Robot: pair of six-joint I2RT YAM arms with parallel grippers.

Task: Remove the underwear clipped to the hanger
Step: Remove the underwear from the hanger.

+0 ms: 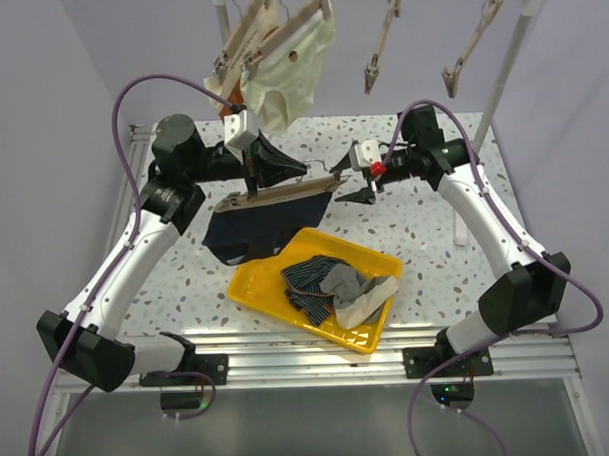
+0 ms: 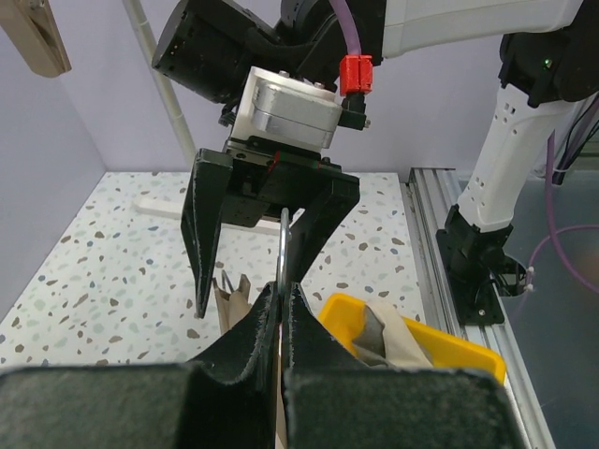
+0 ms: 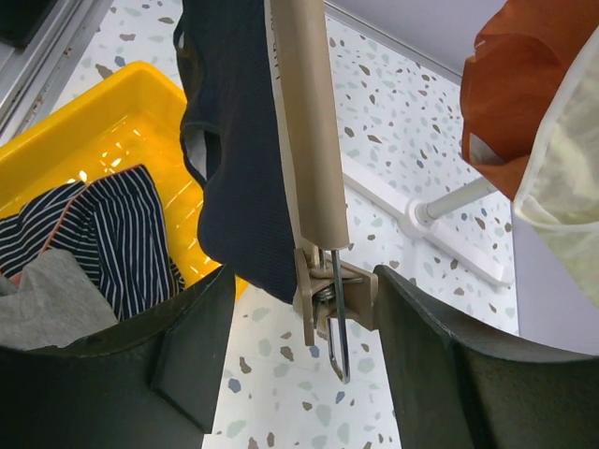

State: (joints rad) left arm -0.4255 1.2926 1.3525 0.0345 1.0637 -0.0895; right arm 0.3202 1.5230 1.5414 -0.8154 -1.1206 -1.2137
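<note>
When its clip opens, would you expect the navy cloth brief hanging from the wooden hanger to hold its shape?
Probably not. The navy cloth brief already sags in soft folds below the wooden hanger, so it likely drops limp. It looks light, and should crumple where it lands.

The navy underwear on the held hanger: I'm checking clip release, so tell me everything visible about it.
The navy underwear is a solid dark, soft knit brief hanging limp from a wooden hanger held over the table beside the yellow tray. It droops below the bar with a leg opening showing. The left end effector is shut on the hanger's metal hook. The right end effector straddles the end clip, jaws apart, not yet pressing it. The cloth is still clipped there.
</note>
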